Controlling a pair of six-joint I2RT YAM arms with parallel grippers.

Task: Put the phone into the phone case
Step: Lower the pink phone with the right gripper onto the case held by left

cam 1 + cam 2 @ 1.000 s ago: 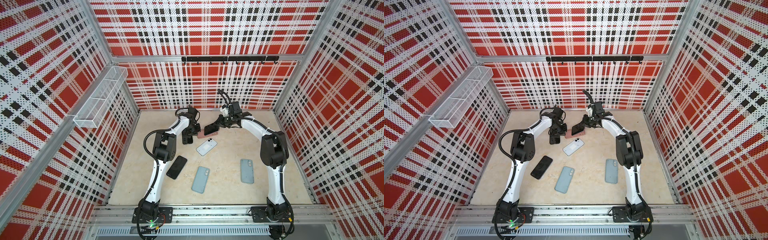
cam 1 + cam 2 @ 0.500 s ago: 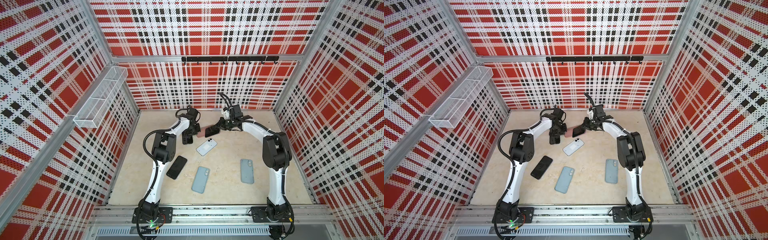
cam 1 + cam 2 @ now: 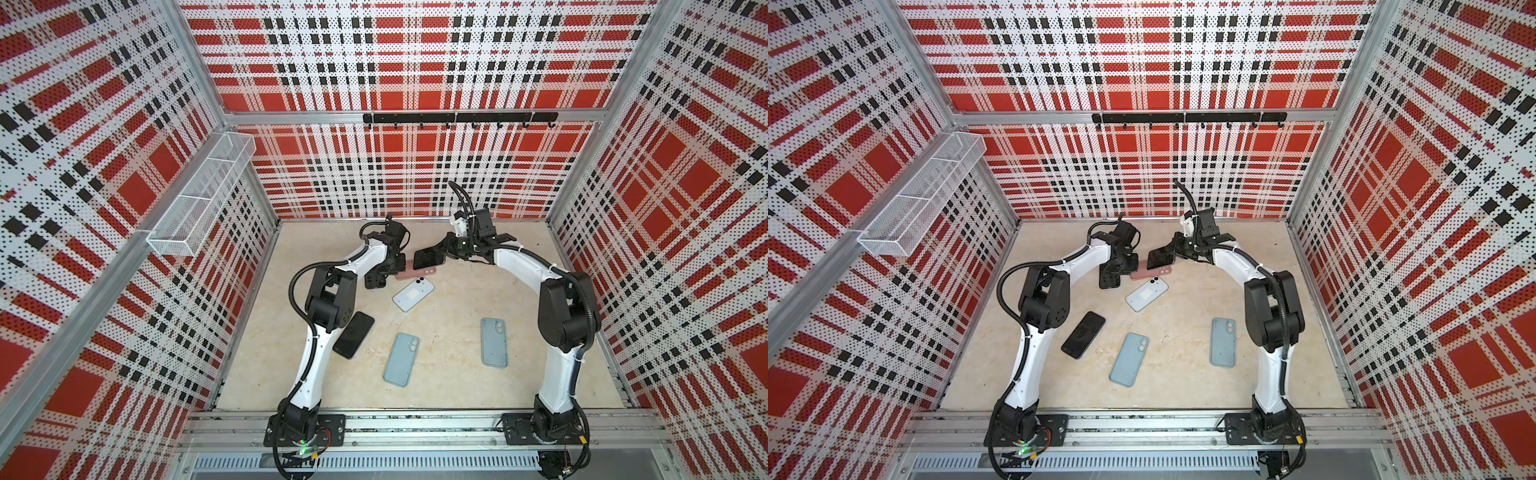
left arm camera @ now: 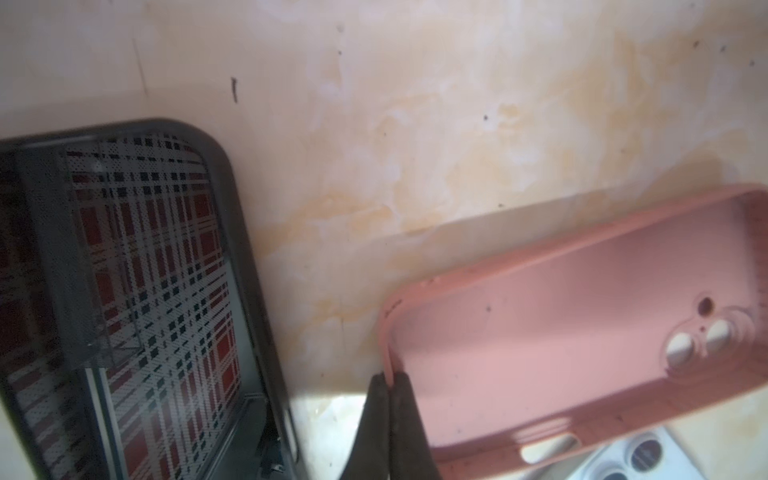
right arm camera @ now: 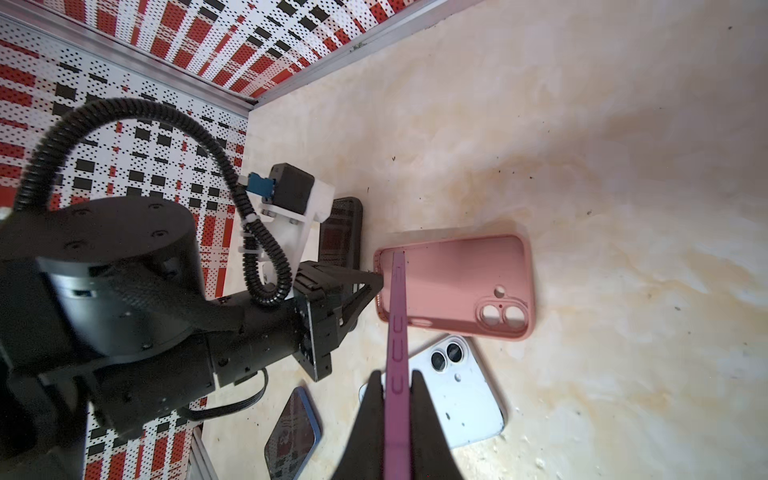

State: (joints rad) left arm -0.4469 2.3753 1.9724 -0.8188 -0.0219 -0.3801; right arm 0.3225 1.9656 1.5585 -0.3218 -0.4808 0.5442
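Pinching the end rim of the case (image 4: 561,332), the left gripper (image 4: 390,384) is closed tight on it; the right gripper (image 5: 397,384) clamps the phone (image 5: 397,307), tilted, its free end near the left gripper.

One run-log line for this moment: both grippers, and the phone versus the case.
left gripper: shut on pink case rim | right gripper: shut on phone, tilted above pink case | insertion: not yet done

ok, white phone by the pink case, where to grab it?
Probably pinch the white phone across its long edges, mid-length, coming straight down: it lies flat, back up, with bare table along both sides. Its camera end crowds the pink case.
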